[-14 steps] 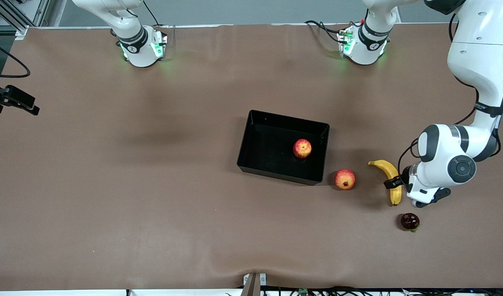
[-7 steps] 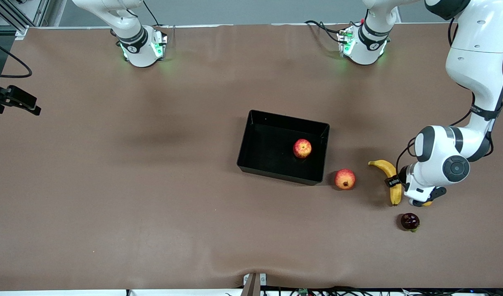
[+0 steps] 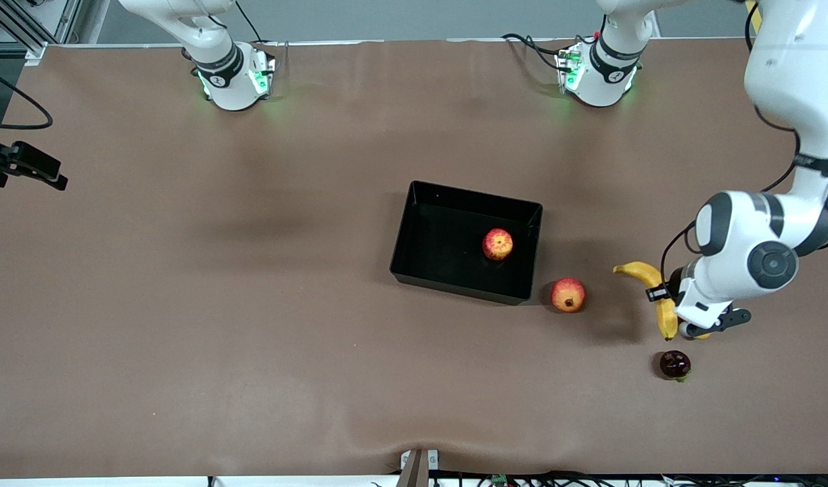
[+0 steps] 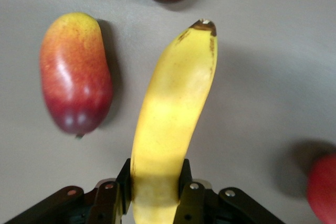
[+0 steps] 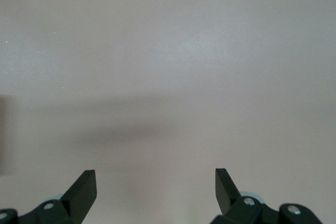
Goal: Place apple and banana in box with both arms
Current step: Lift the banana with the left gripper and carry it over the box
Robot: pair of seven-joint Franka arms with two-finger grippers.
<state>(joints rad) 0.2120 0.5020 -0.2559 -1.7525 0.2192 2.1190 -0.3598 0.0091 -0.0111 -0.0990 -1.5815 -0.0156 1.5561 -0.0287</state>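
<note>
The apple [image 3: 497, 244] lies inside the black box [image 3: 441, 237] at mid-table. The yellow banana [image 3: 647, 276] sits crosswise between the fingers of my left gripper [image 3: 663, 295], toward the left arm's end of the table. In the left wrist view the black pads press both sides of the banana [image 4: 176, 103] near its middle, so my left gripper [image 4: 156, 178] is shut on it. The banana's dark tip points away from the wrist. My right gripper [image 5: 156, 179] is open over bare table, nothing between its fingers.
A red-orange round fruit [image 3: 567, 295] lies between the box and the banana. A dark purple fruit [image 3: 675, 364] lies nearer the front camera than the banana. A red-yellow mango [image 4: 75, 72] lies beside the banana, mostly hidden under the left hand in the front view.
The left gripper's fingers have closed on the banana. Hand and banana have risen slightly. The right gripper has not moved.
</note>
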